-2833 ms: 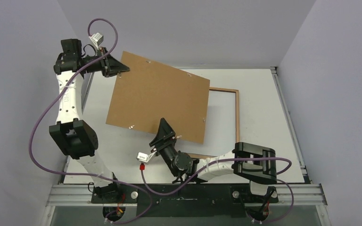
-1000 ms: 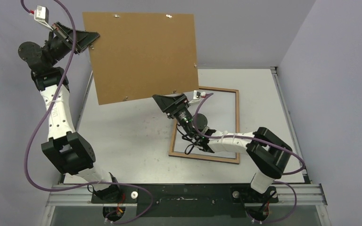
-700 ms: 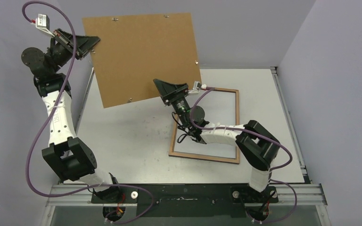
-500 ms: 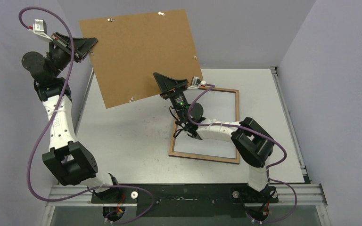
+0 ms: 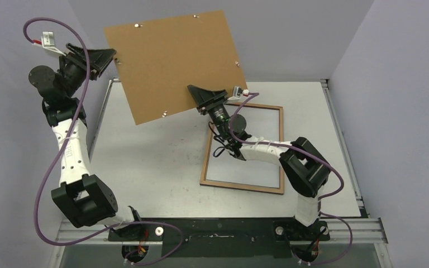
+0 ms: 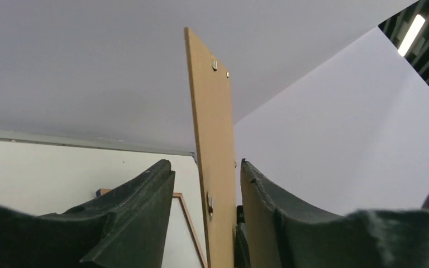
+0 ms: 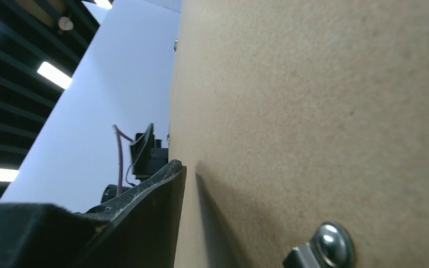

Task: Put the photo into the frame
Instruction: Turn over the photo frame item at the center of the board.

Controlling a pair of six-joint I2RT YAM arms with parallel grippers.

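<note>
A brown backing board point(image 5: 173, 61) hangs tilted in the air above the table's far left. My right gripper point(image 5: 204, 94) points upward and is shut on the board's lower right edge; one finger point(image 7: 156, 190) lies against the board point(image 7: 313, 111), the other is hidden behind it. My left gripper point(image 5: 109, 56) is open at the board's left edge. The board point(image 6: 212, 167) stands between its fingers, with a gap on the left side. The frame point(image 5: 240, 187) lies flat on the table, wood-brown side up. The photo is not in view.
Metal turn clips point(image 5: 163, 114) stick out along the board's edges. The white table point(image 5: 145, 162) has a raised rail point(image 5: 343, 151) on its right side. Grey walls close in on three sides. The purple left arm cable point(image 5: 44, 167) loops out to the left.
The left jaws have opened off the board. The right gripper rose to the board's lower right edge and closed on it. The board shifted a little to the right.
</note>
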